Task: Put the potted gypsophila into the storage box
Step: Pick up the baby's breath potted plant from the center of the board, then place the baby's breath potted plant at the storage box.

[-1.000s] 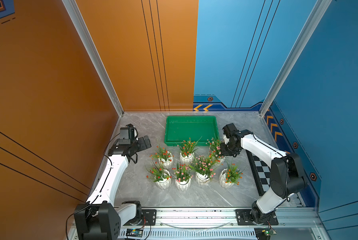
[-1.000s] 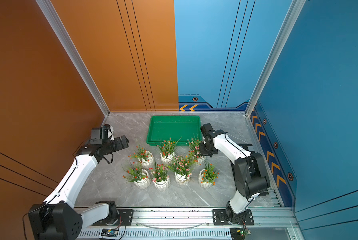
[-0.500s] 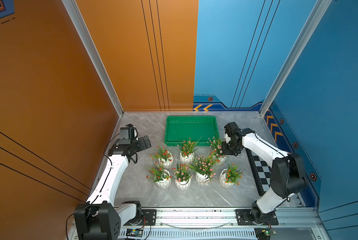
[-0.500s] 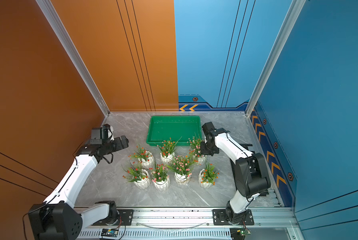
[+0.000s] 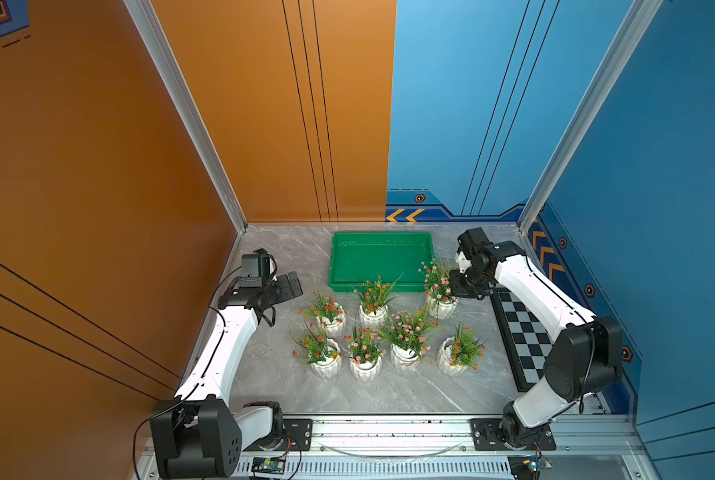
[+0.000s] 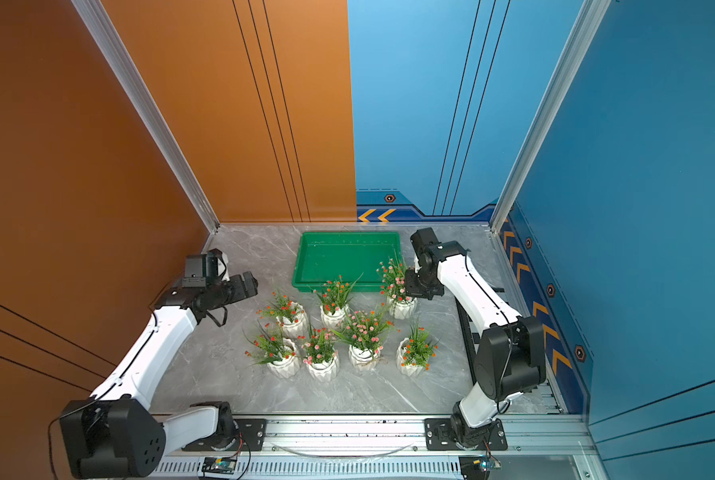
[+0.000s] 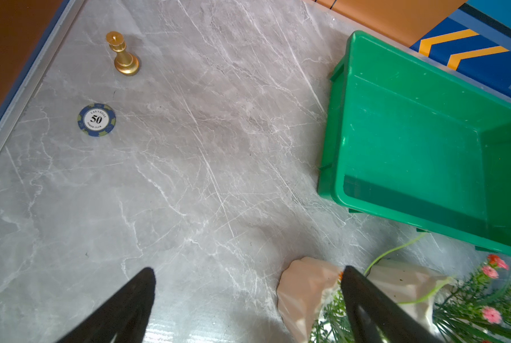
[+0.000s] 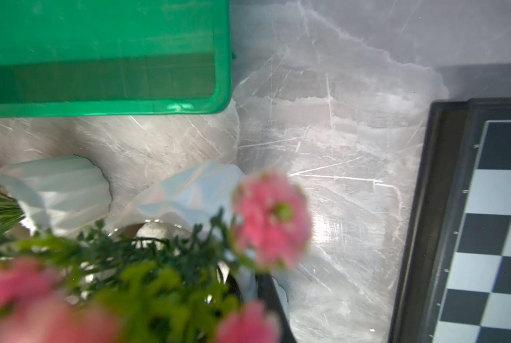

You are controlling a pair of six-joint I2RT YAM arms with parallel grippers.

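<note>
The green storage box stands at the back middle with nothing in it. Several potted gypsophila stand in front of it in both top views. My right gripper is shut on the rim of the pink-flowered pot by the box's front right corner. Blurred flowers hide most of that grip in the right wrist view. My left gripper is open over bare table, left of the pots. The nearest pot sits just beside one finger.
A black-and-grey checkered board lies along the right side, close to the right arm. A gold chess piece and a poker chip lie near the left wall. Walls close in the back and both sides.
The right gripper and the pot it holds have risen. The left arm has not moved.
</note>
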